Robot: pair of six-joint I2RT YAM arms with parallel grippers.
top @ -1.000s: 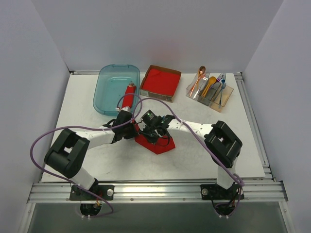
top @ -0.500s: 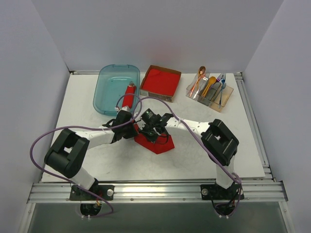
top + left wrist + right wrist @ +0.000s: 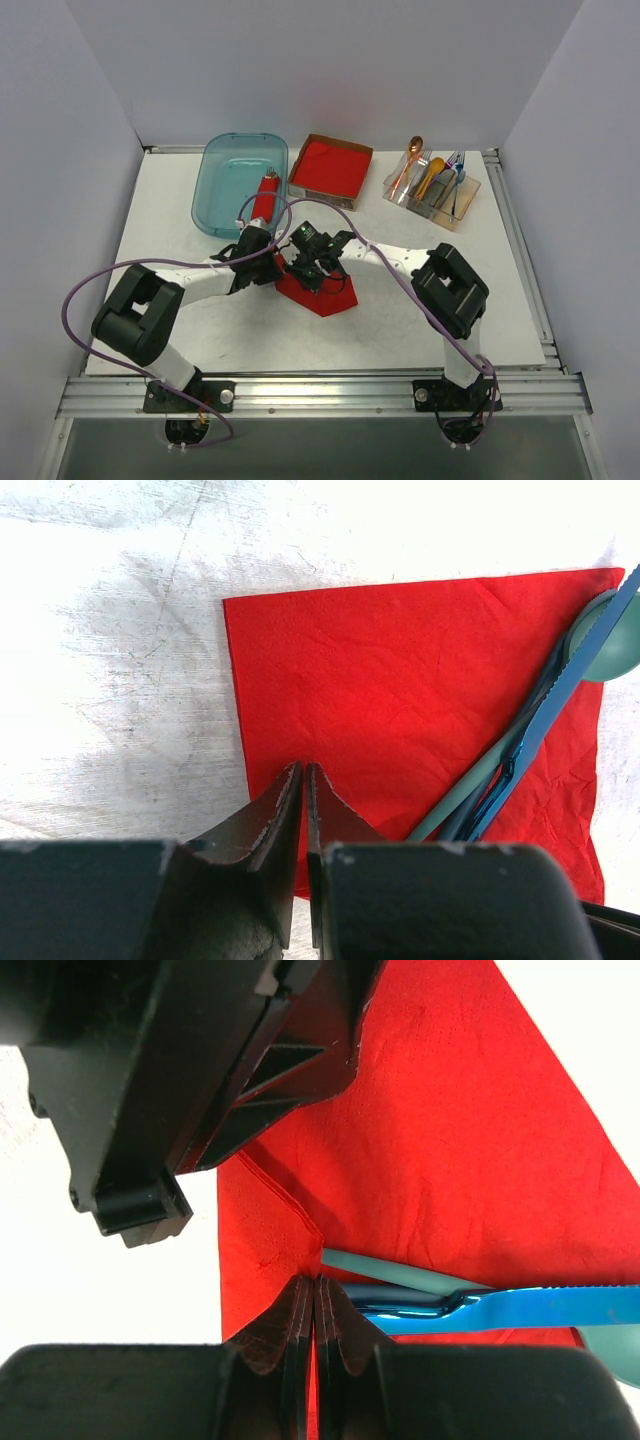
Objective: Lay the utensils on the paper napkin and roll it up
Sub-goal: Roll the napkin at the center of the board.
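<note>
While the left gripper [image 3: 303,772] stands all but closed at the bottom of its view, tips at the near edge of the paper napkin [image 3: 380,680], the right gripper [image 3: 315,1285] is pressed together at a raised fold. Whether either pinches paper I cannot tell. The utensils [image 3: 520,1307] start just beside the right tips; the teal spoon [image 3: 615,655] and blue piece [image 3: 550,708] slant toward the upper right of the napkin. Since a second ago the right elbow [image 3: 450,290] has edged left.
</note>
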